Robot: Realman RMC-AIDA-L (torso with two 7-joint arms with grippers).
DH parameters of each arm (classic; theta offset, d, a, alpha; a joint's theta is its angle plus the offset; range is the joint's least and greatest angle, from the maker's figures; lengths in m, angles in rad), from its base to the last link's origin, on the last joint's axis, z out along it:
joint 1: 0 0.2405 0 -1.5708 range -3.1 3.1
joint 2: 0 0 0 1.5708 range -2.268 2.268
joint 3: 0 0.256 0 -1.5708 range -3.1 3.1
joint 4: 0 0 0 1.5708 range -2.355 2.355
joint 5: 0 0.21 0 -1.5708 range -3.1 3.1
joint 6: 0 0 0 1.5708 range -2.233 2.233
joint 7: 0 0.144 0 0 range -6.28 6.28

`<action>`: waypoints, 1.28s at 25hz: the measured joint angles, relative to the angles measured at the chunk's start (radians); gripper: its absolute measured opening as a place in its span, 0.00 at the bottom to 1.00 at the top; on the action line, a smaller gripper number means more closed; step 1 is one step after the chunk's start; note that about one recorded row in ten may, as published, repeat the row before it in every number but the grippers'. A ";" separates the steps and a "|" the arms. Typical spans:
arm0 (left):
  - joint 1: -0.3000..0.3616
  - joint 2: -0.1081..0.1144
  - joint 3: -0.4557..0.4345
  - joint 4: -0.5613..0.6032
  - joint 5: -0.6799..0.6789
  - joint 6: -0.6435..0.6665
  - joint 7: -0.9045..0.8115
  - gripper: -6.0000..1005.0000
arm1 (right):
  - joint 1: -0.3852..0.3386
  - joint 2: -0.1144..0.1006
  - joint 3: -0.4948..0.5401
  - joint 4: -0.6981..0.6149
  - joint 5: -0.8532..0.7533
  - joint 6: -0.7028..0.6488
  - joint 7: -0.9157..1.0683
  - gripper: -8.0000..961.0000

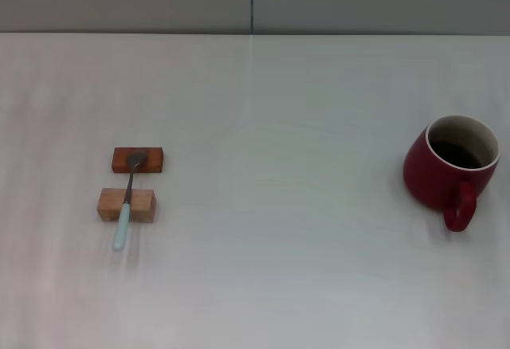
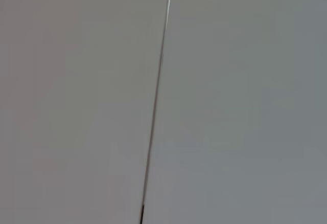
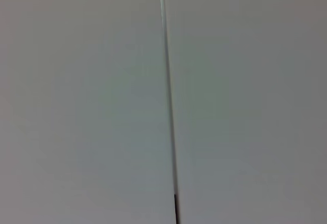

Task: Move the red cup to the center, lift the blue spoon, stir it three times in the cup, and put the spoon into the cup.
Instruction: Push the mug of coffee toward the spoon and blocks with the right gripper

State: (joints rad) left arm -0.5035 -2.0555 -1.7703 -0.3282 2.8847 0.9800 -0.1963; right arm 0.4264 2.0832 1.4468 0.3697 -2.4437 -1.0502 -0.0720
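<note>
Head view shows me no arm and no gripper at all, so I cannot tell whether either gripper stands apart or together; both wrist views give only a plain grey wall with one thin dark seam. Nothing of the task looks started.

What the first move turns on is side: the red cup (image 1: 451,162) sits far out on the robot's right of the worktop (image 1: 287,269), well apart from the middle, so I judge the right arm the nearer one for sliding or carrying it to centre. Its loop handle points toward the robot, and the cup stands upright, rounded, dark red, with a pale rim and dark inside.

On the robot's left lies the blue spoon (image 1: 127,201), well apart from the cup, which should suit the left arm. Its long axis runs nearly straight away from the robot. The pale blue handle end is nearer me, crossing the lighter wooden block (image 1: 126,205), and the dark metal bowl rests on the darker wooden block (image 1: 138,160) beyond.
</note>
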 joint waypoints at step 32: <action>-0.009 -0.006 -0.096 0.006 -0.003 -0.061 0.008 0.32 | 0.012 0.000 0.000 -0.008 0.000 0.000 0.000 0.65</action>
State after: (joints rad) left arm -0.5121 -2.0619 -1.8661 -0.3220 2.8818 0.9185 -0.1888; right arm 0.4388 2.0836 1.4463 0.3614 -2.4437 -1.0506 -0.0720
